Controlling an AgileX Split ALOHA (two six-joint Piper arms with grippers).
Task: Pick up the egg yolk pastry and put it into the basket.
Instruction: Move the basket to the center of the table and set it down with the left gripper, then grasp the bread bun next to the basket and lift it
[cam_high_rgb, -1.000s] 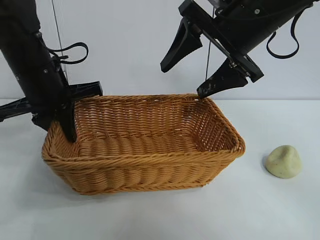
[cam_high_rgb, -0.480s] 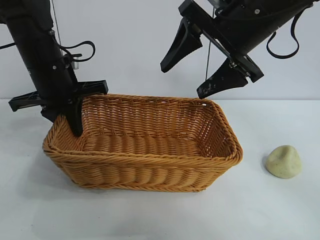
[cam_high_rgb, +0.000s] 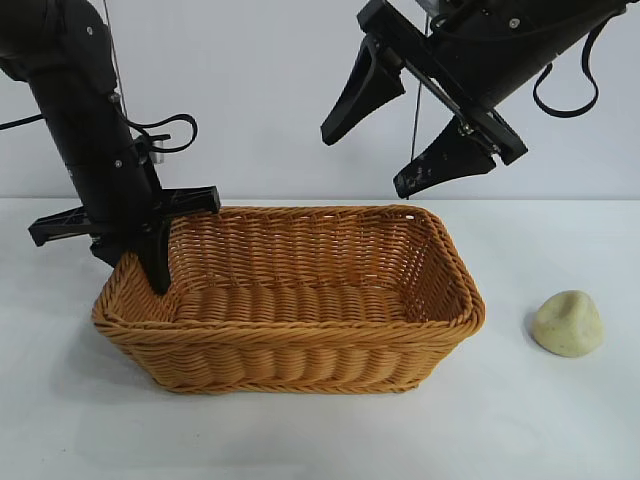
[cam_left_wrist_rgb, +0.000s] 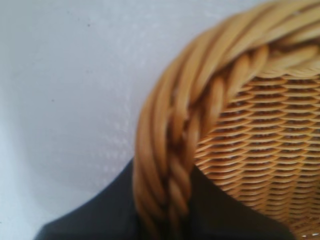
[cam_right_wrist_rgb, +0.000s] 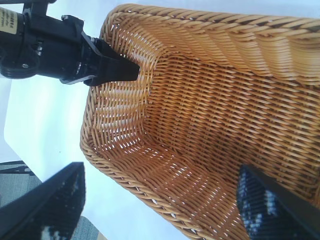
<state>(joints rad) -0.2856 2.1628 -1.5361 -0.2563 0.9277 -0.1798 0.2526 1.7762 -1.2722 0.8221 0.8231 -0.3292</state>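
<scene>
**Pastry on the table, basket held at its rim**

**Location of the work item.** The egg yolk pastry (cam_high_rgb: 568, 322) lies on the white table (cam_high_rgb: 520, 420), at 3 o'clock from the basket (cam_high_rgb: 290, 300) in the exterior view, well apart from its short end wall. Nothing touches it.

**Handling properties (judged).** The pastry is a small, pale, matte, dome-shaped lump with a slightly uneven outline. It is probably light, soft and crumbly, and likely to dent or break under a hard squeeze. Its matte surface should give fair friction. The recommended hold is across the widest part of the dome, low near the table, with both fingers closing gently from above. A hold high on the rounded top may let it slip out.

**Container.** The basket is a woven wicker rectangle with sloping walls and a braided rim. It appears stiff and light. Its interior is empty in the exterior and right wrist views. The wide mouth allows a release from just above the floor.

**Grippers.** The left gripper (cam_high_rgb: 150, 255) stands at the basket's 9 o'clock end, its fingers clamped across the braided rim, one inside the wall and one outside. The right gripper (cam_high_rgb: 385, 140) hangs above the basket's far right corner, fingers spread wide and holding nothing.
</scene>
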